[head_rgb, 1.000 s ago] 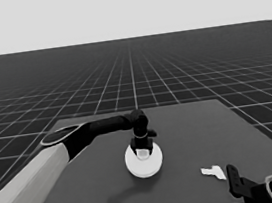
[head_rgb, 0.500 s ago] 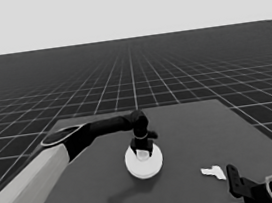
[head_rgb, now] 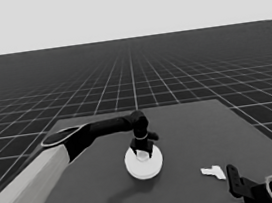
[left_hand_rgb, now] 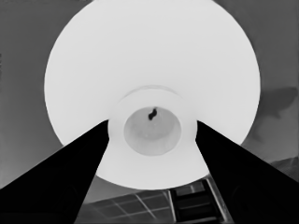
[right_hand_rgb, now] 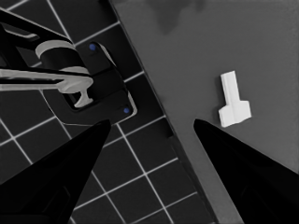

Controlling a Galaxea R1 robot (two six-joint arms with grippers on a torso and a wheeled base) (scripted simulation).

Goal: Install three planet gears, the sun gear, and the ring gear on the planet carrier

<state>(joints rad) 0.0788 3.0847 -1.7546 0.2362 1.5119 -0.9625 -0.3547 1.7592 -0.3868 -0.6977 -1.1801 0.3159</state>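
Larger round part (head_rgb: 144, 164) lower centre of head view, directly under left gripper (head_rgb: 142, 153); fingers spread, flanking its raised centre hub, holding nothing. Right gripper (right_hand_rgb: 149, 128) parked lower right, spread apart, empty.

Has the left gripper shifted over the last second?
No. The left gripper stays over the larger round part, at the same spot against the table's far edge.

Dim render (soft shadows), slight blur.
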